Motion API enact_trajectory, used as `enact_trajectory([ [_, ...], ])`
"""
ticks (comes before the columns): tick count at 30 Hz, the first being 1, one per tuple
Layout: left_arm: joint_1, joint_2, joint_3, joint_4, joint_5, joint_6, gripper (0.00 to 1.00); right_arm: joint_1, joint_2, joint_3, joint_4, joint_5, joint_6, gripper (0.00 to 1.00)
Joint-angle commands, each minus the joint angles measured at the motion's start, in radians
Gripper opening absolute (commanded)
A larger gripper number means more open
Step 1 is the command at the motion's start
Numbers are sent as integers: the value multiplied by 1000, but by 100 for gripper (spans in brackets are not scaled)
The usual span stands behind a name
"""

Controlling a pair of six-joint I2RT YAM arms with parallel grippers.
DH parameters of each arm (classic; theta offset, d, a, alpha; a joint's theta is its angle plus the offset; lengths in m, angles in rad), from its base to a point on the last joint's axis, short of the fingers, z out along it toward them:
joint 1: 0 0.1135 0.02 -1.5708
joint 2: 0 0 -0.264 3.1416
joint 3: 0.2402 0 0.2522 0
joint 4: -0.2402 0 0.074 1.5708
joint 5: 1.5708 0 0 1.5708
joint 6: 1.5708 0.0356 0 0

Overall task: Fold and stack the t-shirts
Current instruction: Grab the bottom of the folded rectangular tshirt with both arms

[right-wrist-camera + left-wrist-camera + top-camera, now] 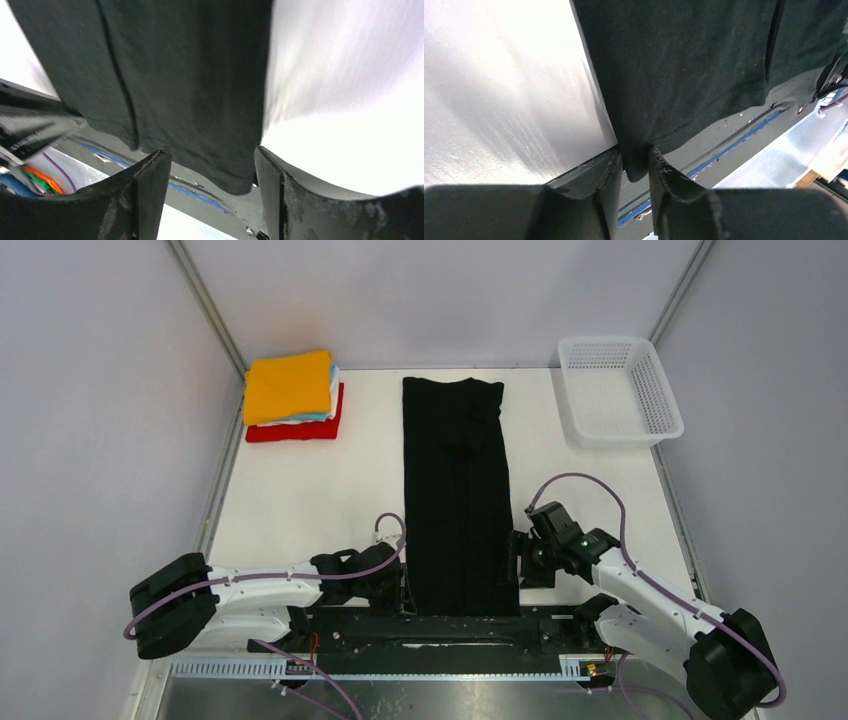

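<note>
Straddling black t-shirt [458,495] near corners, left gripper [634,151] narrow, right gripper [212,150] wide; folded stack [290,390], basket [663,400] well apart

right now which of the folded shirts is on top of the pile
The orange t-shirt: it lies topmost, while the white shirt, light blue shirt and red shirt peek out only as edges beneath it.

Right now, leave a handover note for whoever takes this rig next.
Left end effector: narrow around the near left corner of the black shirt; grip unclear.
Right end effector: open, astride the near right corner.
The shirt lies in the centre as a long strip, sides folded in. The folded stack, orange on top, sits far left.
Left to do: fold the strip shorter and add it to the stack.
</note>
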Motion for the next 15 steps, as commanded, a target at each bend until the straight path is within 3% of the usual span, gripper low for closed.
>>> enact_trajectory([
  [1,-6,28,4,28,18,16,21,9,-45,-82,-83,-118,-4,66],
  [6,-6,60,47,54,7,31,18,10,-103,-96,-175,-101,-23,58],
  [9,-6,74,52,100,17,34,9,11,-102,-115,-174,-124,-22,52],
  [11,-6,85,54,127,24,35,0,11,-88,-138,-116,-153,-6,45],
  [15,-6,81,65,156,43,49,0,11,-40,-144,-18,-200,9,23],
])
